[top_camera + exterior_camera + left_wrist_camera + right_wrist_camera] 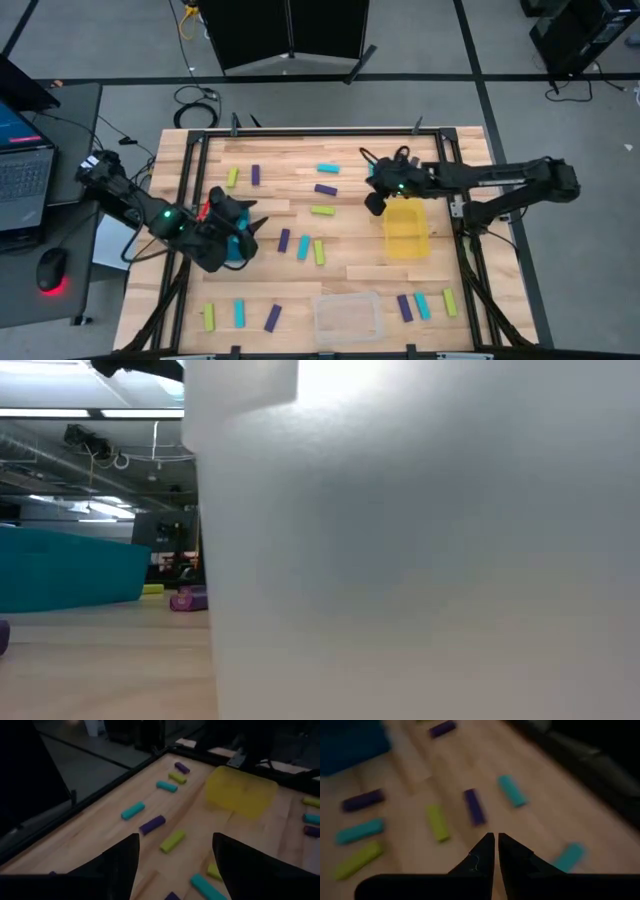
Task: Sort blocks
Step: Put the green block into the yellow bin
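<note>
Fingertips of the right tool point(496, 845) are pressed together, empty, above a purple block point(474, 806) and a cyan block point(512, 790) near the yellow bin point(406, 230). Left tool point(175, 855) hangs spread over the teal bin point(236, 247). Descending closed would likely shove blocks aside.

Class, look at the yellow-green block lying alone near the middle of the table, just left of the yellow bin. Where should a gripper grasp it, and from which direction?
Probably from straight above. The yellow-green block lies flat with its long axis across the table, so the fingers should close across its short width at mid-length. Bare wood surrounds it. The right gripper, fingers shut, is nearest.
</note>
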